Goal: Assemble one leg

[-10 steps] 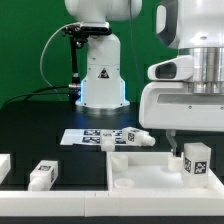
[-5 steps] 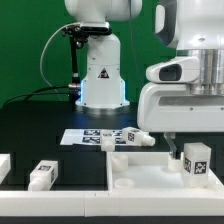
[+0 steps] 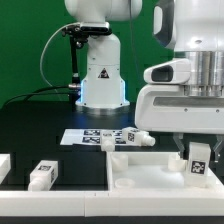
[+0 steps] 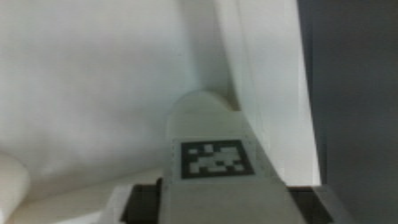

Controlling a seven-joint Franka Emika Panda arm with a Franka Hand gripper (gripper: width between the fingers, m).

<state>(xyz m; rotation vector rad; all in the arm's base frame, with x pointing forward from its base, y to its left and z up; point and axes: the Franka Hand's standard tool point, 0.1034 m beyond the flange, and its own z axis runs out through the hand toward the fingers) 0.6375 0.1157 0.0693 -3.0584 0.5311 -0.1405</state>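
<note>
- Since a second ago, the gripper has closed on the leg [image 3: 198,160]; nothing else on the table has moved.
- Both jaws are clamped on the leg: the wrist view shows the leg [image 4: 217,150] running out from between the two dark fingers [image 4: 143,203], its square tag facing the camera.
- It stands in the near right corner of the large white panel [image 3: 140,172], inside the raised rim.
- My judgement is that the task is at the seating stage: the leg is picked and brought to the corner, but not yet fixed; twisting it home remains.
- The arm's bulky white wrist [image 3: 185,95] stands over the panel's right side, fingers pointing down.
- Other legs lie loose: one [image 3: 42,175] near left, two [image 3: 137,137] beside the marker board [image 3: 90,136].
</note>
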